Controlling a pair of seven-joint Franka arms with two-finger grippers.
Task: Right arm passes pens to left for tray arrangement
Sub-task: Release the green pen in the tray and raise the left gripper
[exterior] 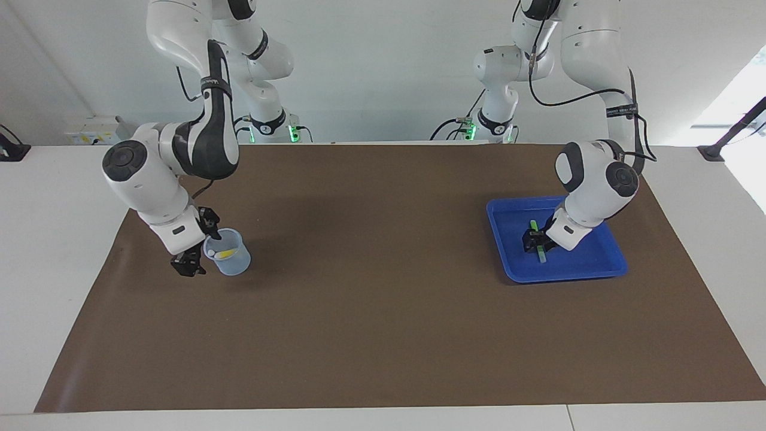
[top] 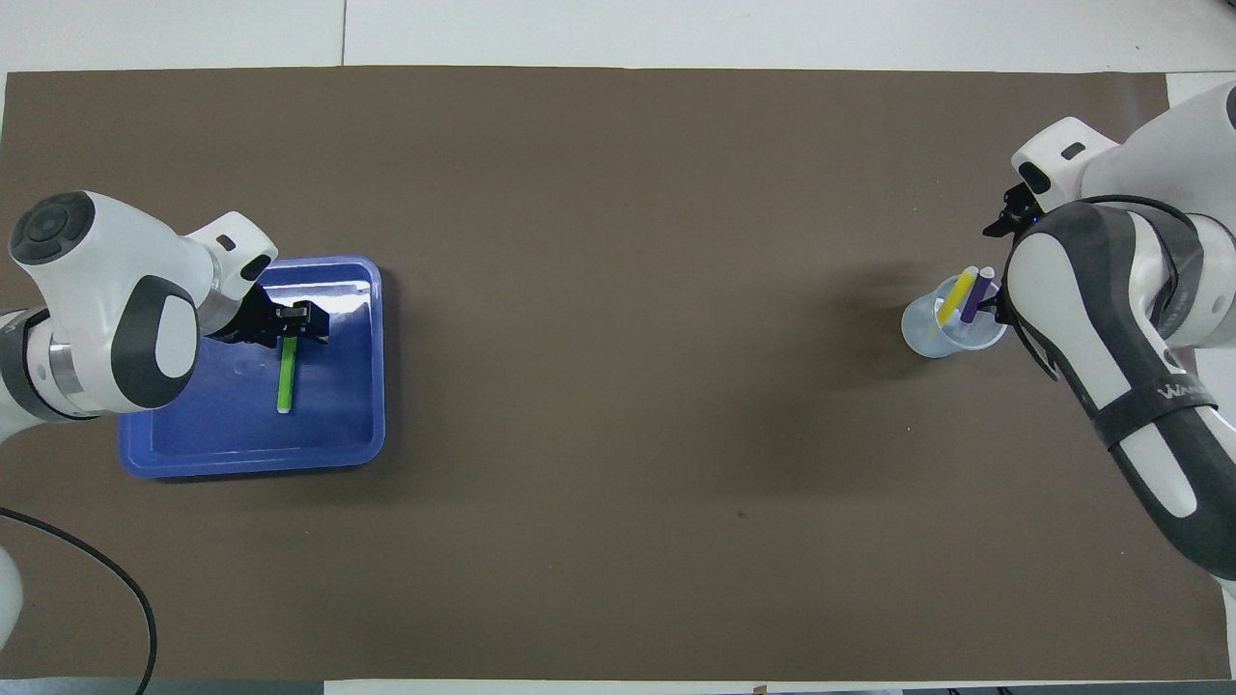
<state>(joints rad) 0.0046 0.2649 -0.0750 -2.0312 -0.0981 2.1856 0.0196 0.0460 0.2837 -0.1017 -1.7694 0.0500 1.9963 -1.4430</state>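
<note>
A green pen (top: 286, 372) lies flat in the blue tray (top: 357, 425) toward the left arm's end of the table. My left gripper (top: 293, 325) is low over the tray, open, with a finger on either side of one end of the pen (exterior: 542, 251). Toward the right arm's end, a yellow pen (top: 958, 294) and a purple pen (top: 977, 292) stand in a small translucent cup (top: 937, 338). My right gripper (exterior: 200, 244) hangs open right beside the cup (exterior: 233, 260), holding nothing. Its arm hides most of it in the overhead view.
A brown mat (exterior: 371, 287) covers the table, with bare white tabletop (exterior: 54, 239) around it. The white bases of my two arms (exterior: 269, 120), with green lights, stand at the robots' end of the table.
</note>
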